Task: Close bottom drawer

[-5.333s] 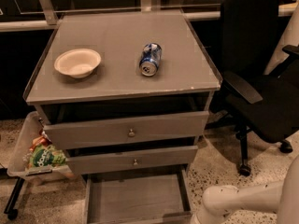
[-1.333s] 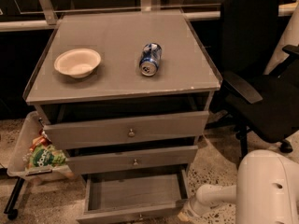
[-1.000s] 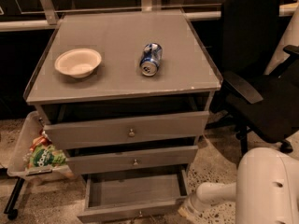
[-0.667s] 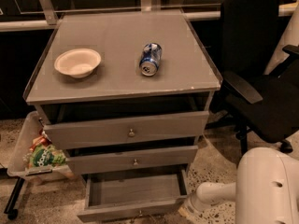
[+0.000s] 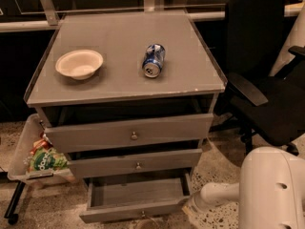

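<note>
The bottom drawer is the lowest of three grey drawers in a grey cabinet. It stands pulled out, its inside bare, and its small knob shows at the lower edge of the view. My gripper is at the end of the white arm, low at the drawer's right front corner, touching or nearly touching the front panel. The fingers are hidden behind the arm.
The middle drawer and top drawer stick out a little. A white bowl and a lying can are on the cabinet top. A black office chair stands right. A bin with snack bags is left.
Over the last five seconds the bottom drawer has been pushed partway in and the arm has moved left to its right front corner. In the last second little has changed.
</note>
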Controlling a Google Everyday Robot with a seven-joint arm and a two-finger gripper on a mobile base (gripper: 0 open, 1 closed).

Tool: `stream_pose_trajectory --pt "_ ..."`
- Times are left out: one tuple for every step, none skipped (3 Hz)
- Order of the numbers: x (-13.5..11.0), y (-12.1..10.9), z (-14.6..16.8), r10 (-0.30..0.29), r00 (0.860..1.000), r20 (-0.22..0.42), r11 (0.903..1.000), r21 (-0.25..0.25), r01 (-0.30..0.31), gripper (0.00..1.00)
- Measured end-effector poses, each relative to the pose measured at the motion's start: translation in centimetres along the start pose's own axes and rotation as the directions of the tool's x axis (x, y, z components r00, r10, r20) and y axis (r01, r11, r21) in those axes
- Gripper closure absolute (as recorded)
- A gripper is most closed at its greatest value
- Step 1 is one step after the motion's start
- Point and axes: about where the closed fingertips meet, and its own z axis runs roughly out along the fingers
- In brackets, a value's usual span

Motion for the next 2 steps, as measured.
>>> stream_pose_trajectory --pt "0.3 -0.8 0.7 0.034 0.999 0.013 0.9993 0.012 -0.034 1.0" --pt "0.4 -2.4 1.0 0.083 0.995 0.047 0.9956 0.039 -0.085 1.0"
